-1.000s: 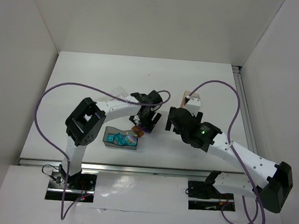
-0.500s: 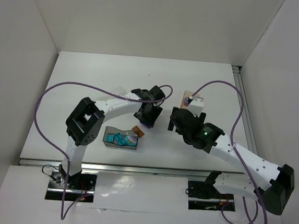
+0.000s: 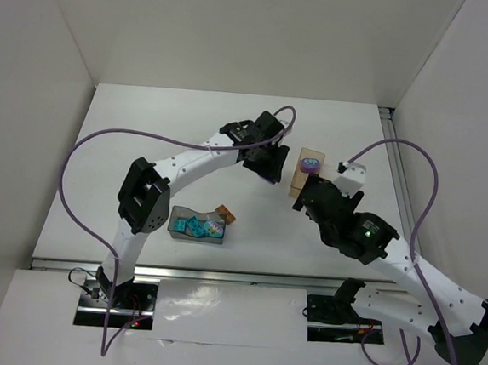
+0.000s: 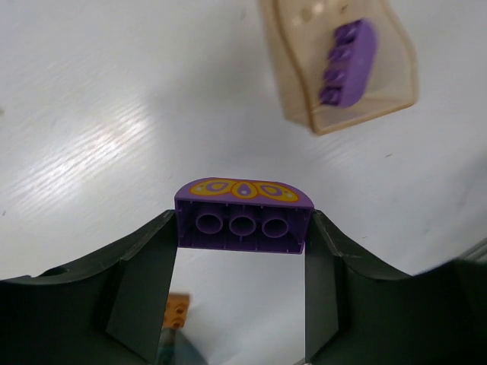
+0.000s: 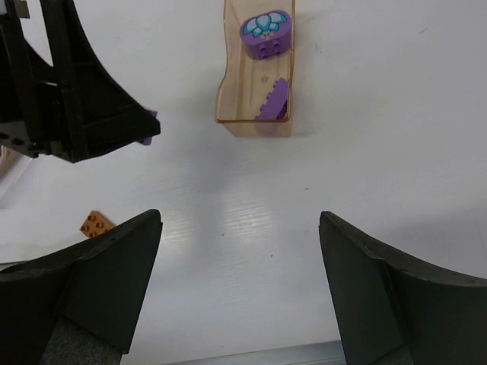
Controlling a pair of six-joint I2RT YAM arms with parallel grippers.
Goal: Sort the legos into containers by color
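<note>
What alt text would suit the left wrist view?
The left gripper holds a purple arched brick with a yellow pattern over the white table. Beyond it, a tan translucent tray holds a second purple brick.

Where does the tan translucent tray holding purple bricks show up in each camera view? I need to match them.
Top external: the tan translucent tray is right of centre, just right of the left gripper.
Left wrist: the tray is upper right, beyond the gripped purple arched brick.
Right wrist: the tray is top centre.
Shared landmark: the small orange brick, seen in all three.
</note>
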